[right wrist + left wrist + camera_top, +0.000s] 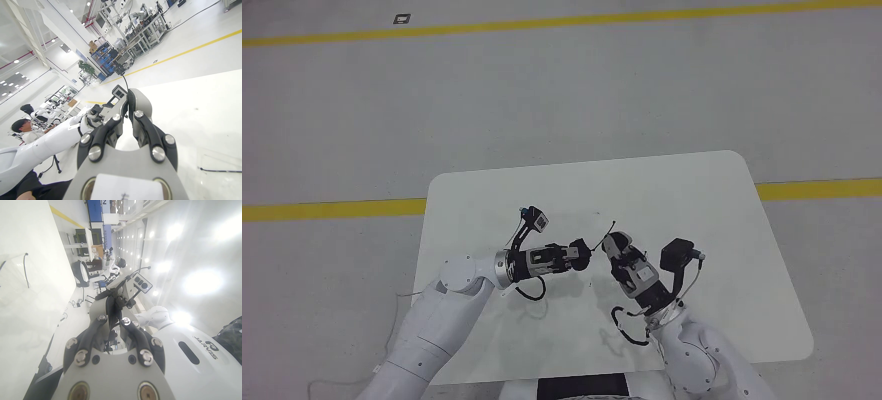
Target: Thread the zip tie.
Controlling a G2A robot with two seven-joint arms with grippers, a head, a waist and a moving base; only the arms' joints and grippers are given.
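Observation:
A thin black zip tie [125, 81] stands up out of my right gripper [129, 94], which is shut on it a short way below its square head [119, 71]. In the top view the same zip tie [606, 232] pokes away from the right gripper [608, 240] over the middle of the white table [692, 200]. My left gripper [585, 250] sits close beside it, tips facing the right one. Seen from the left wrist, the left gripper [111, 294] has its fingers pressed together; whether the tie's tail is between them is hidden.
A second black zip tie [217, 170] lies flat on the table under a clear plastic sheet; it also shows as a zip tie [25, 270] from the left wrist. Bare table surrounds both grippers. A person sits off the table, touching nothing.

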